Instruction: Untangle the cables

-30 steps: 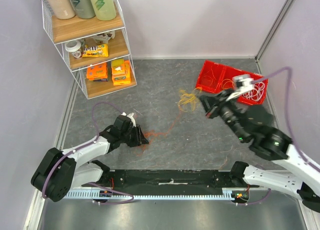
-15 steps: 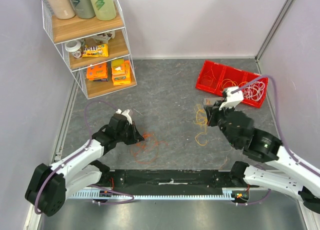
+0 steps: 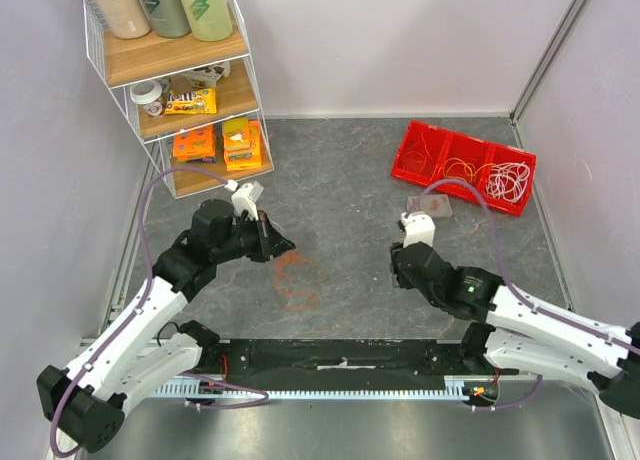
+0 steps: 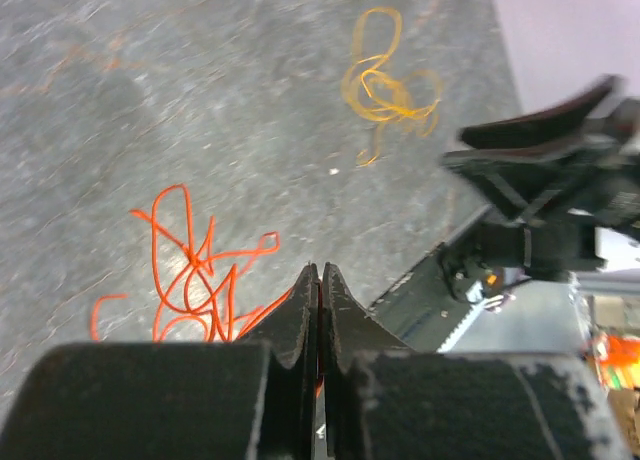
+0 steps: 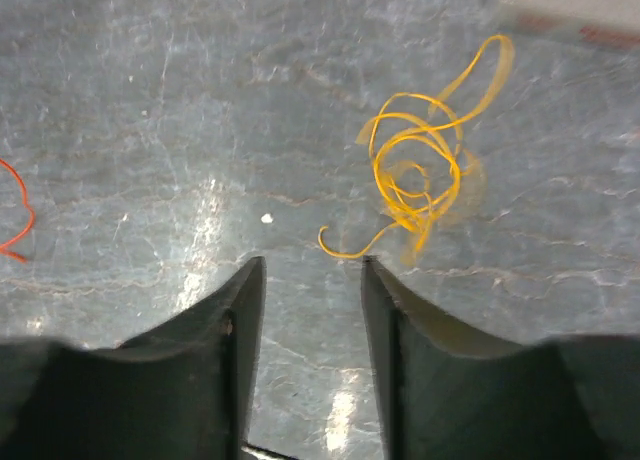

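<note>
Lying just ahead and rightward of the parted right fingers (image 5: 240,320), the yellow cable (image 5: 405,215) is seen loose, while the orange cable (image 4: 190,270) is clamped in the left fingers (image 4: 295,320).

Pale lilac walls (image 3: 400,40) are enclosing a grey, marble-veined surface (image 3: 340,170), which is catching soft glare from light overhead. A white wire rack (image 3: 175,58) with wooden shelves is standing in the far left corner, carrying bottles (image 3: 160,5) on top and snack packs (image 3: 243,145) below. A metal rail (image 3: 330,388) is running along the near edge.
</note>
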`<state>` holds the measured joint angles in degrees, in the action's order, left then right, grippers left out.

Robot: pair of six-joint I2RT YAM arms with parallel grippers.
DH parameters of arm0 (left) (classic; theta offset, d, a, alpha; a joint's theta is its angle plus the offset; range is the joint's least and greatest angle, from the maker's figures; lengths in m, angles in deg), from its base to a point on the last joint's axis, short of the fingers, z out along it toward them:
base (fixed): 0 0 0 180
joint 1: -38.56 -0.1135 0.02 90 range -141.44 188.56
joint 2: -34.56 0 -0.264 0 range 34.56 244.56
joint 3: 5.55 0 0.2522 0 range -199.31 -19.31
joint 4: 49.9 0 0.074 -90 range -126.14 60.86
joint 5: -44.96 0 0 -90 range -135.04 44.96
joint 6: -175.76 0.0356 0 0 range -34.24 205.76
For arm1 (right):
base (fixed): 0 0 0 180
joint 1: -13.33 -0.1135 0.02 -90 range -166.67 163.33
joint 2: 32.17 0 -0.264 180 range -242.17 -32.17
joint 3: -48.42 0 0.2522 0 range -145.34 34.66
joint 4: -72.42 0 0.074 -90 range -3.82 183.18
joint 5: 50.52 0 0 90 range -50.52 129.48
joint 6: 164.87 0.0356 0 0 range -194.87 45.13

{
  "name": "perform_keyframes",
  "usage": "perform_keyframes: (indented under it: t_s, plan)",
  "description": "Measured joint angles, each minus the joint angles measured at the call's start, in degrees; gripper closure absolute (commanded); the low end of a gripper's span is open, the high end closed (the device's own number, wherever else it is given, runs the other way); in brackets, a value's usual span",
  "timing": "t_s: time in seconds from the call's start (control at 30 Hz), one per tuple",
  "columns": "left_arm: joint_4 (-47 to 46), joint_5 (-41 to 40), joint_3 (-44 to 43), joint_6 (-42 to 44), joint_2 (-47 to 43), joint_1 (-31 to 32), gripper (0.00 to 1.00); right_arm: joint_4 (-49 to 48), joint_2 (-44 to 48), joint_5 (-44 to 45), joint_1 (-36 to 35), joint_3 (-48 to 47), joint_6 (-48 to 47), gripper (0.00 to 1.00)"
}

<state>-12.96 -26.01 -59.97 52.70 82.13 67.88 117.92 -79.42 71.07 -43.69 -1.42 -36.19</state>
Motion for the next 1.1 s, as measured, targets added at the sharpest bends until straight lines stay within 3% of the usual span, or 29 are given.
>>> perform_keyframes:
  t_s: [0.2,0.4,0.6,0.73,0.77,0.83,0.87,1.1]
  plan:
    - [2.05,6.97,-10.14,2.86,-0.15,0.00,0.98,-3.17,-6.10,-8.11,0.00,-1.18,-5.38,0.20]
    - [2.27,11.56,-14.86,3.50,-0.85,0.00,0.98,-22.27,-8.85,-28.11,-0.09,-1.16,-12.94,0.20]
    - [4.22,14.43,-16.00,3.58,-0.70,0.00,0.98,-36.00,-17.00,-33.62,-0.15,-1.60,-17.55,0.24]
    - [4.76,15.63,-16.59,3.82,-0.61,0.00,0.98,-41.88,-21.79,-34.18,-0.15,-2.67,-19.41,0.49]
    - [5.01,15.69,-16.79,4.04,-0.59,0.00,0.98,-42.99,-22.38,-34.12,-0.15,-2.67,-19.45,0.58]
    - [5.70,15.63,-17.16,4.66,-0.59,0.00,0.98,-45.53,-22.91,-33.20,-0.15,-2.56,-18.93,0.93]
    - [6.12,15.56,-17.29,5.03,-0.63,0.00,0.98,-46.66,-22.73,-32.61,-0.15,-2.40,-19.10,1.00]
    - [10.86,9.51,-18.73,6.97,-2.25,0.00,0.98,-49.44,-15.93,-17.11,-0.13,2.21,-12.39,1.00]
